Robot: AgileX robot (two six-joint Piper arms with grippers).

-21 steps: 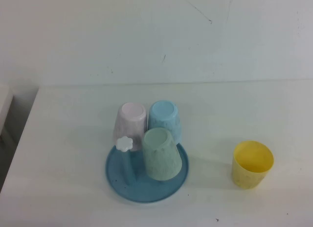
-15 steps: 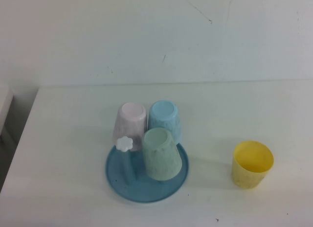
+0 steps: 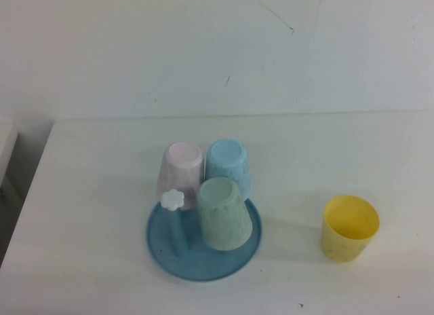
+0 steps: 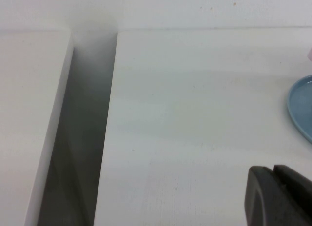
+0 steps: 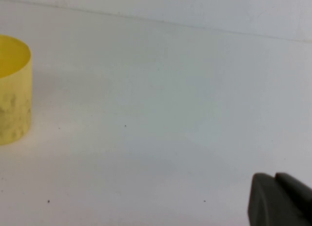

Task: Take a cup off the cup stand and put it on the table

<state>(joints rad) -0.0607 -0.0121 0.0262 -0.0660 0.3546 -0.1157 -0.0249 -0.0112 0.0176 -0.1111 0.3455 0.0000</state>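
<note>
The pale pink cup (image 3: 181,174) stands upside down on the back left of the round blue cup stand (image 3: 203,258), in the middle of the white table (image 3: 95,193). One bare peg with a white flower cap (image 3: 173,199) rises in front of the pink cup. Neither arm shows in the high view. My left gripper (image 4: 273,171) is shut and empty over bare table, left of the stand's rim (image 4: 298,108). In the right wrist view my right gripper (image 5: 274,178) is shut and empty, high over the table to the right of the yellow tumbler (image 5: 13,89).
A light blue tumbler (image 3: 228,164) and a pale green tumbler (image 3: 223,214) also sit upside down on the stand. A yellow tumbler (image 3: 349,227) stands upright on the table at the right. A dark gap (image 4: 83,138) runs along the table's left edge.
</note>
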